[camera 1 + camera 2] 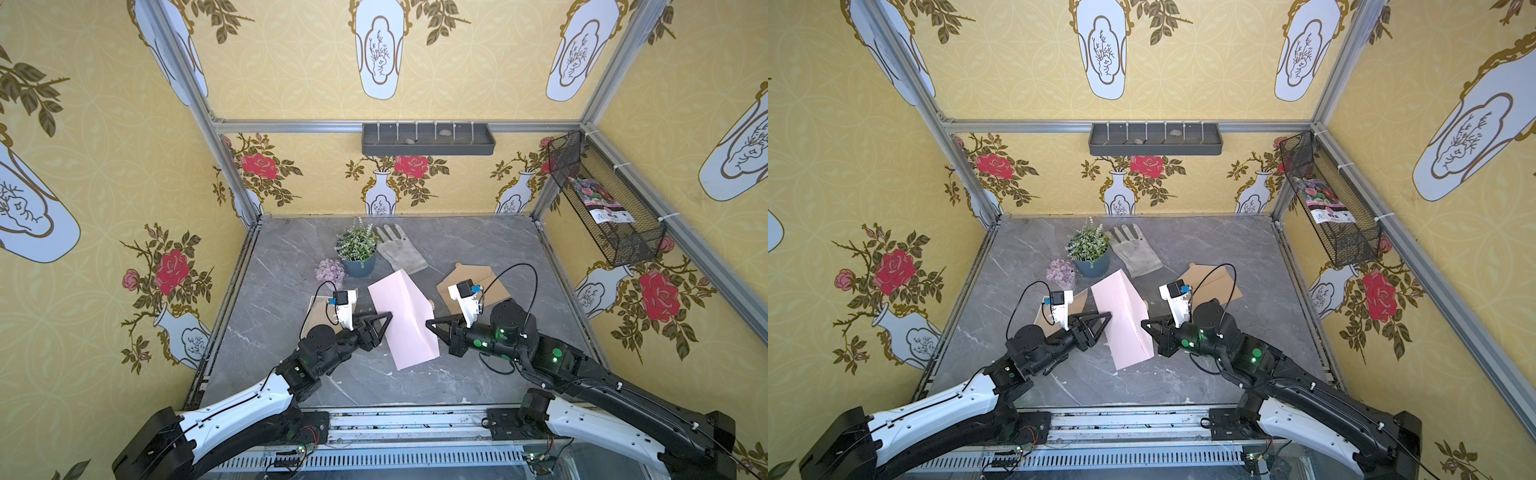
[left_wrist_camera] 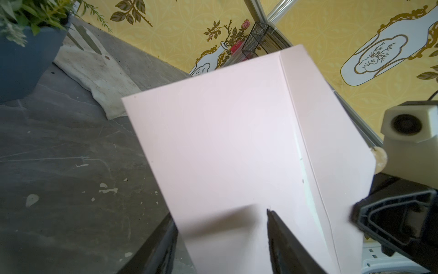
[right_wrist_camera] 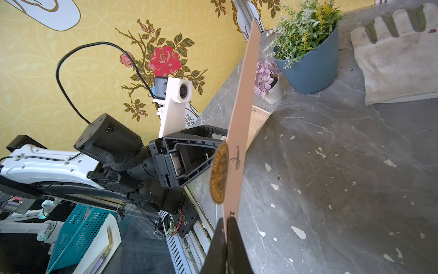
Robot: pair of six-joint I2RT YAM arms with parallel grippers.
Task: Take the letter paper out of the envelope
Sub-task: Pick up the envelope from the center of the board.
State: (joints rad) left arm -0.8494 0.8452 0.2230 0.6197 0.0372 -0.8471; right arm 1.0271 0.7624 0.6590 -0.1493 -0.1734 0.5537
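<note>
A pink envelope point(image 1: 405, 316) point(image 1: 1123, 320) point(image 2: 225, 142) hangs tilted above the middle of the table, seen edge-on in the right wrist view point(image 3: 244, 118). My right gripper point(image 1: 428, 323) point(image 1: 1143, 322) point(image 3: 227, 219) is shut on its right edge, just below a round tan seal point(image 3: 219, 173). My left gripper point(image 1: 384, 322) point(image 1: 1106, 318) point(image 2: 220, 213) stands open astride the opposite edge, one finger over the pink face and one beside it. The letter paper is hidden; only a thin pale strip shows along the flap's fold.
A brown envelope point(image 1: 478, 272) lies behind my right wrist. A tan lined sheet point(image 1: 318, 309) point(image 3: 258, 118) lies under my left wrist. Further back stand a blue plant pot point(image 1: 357, 253), a small purple flower pot point(image 1: 330, 272) and a grey glove point(image 1: 401, 249). A wire basket point(image 1: 602, 199) hangs on the right wall.
</note>
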